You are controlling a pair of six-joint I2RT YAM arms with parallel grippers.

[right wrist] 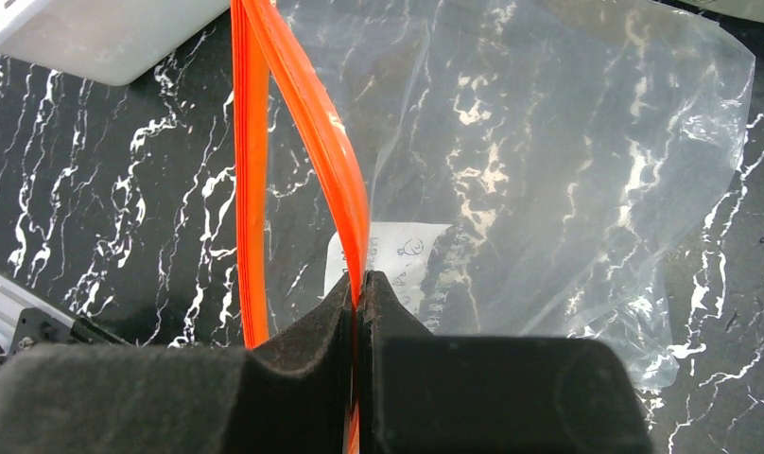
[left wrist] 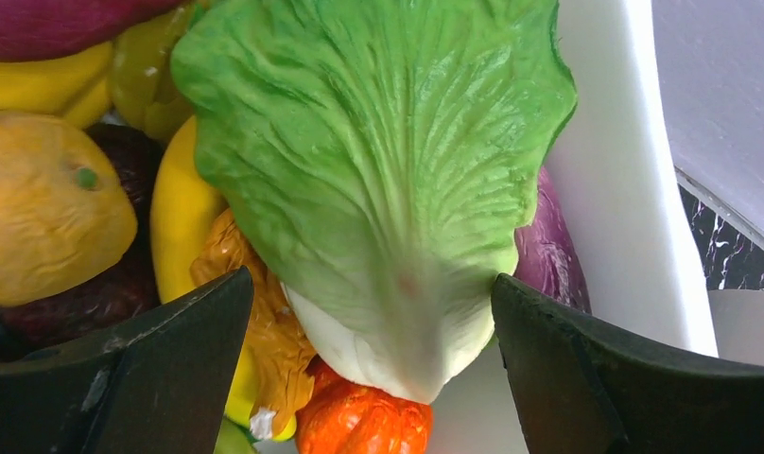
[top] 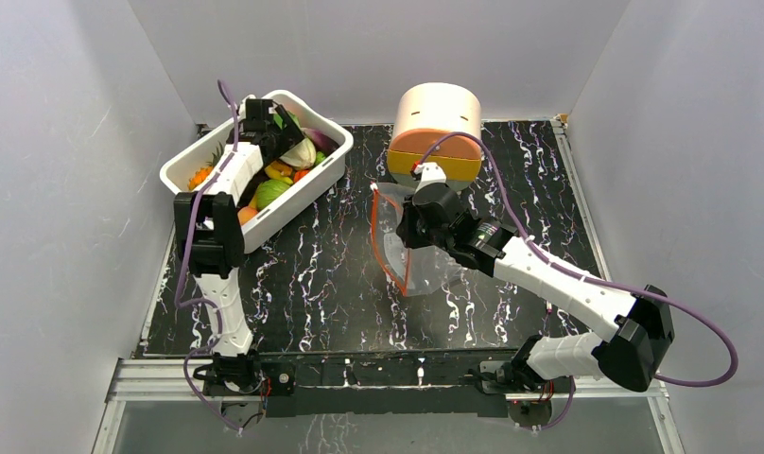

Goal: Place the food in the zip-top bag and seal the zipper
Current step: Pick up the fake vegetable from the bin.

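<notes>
Left gripper [left wrist: 371, 295]: mine, spread wide over the white tub [left wrist: 624, 189] at far left, fingers flanking the lettuce [left wrist: 378, 142] at its white stem. The other food is piled under it. My right gripper [right wrist: 357, 284] is pressed together, pinching the zipper [right wrist: 333, 161]. The bag [right wrist: 567, 161] is mid-table with its mouth parted, just near of the round box [top: 438, 113].

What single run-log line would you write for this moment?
left tool: open, astride lettuce in tub | right tool: shut on zipper | bag: empty, mouth open
</notes>
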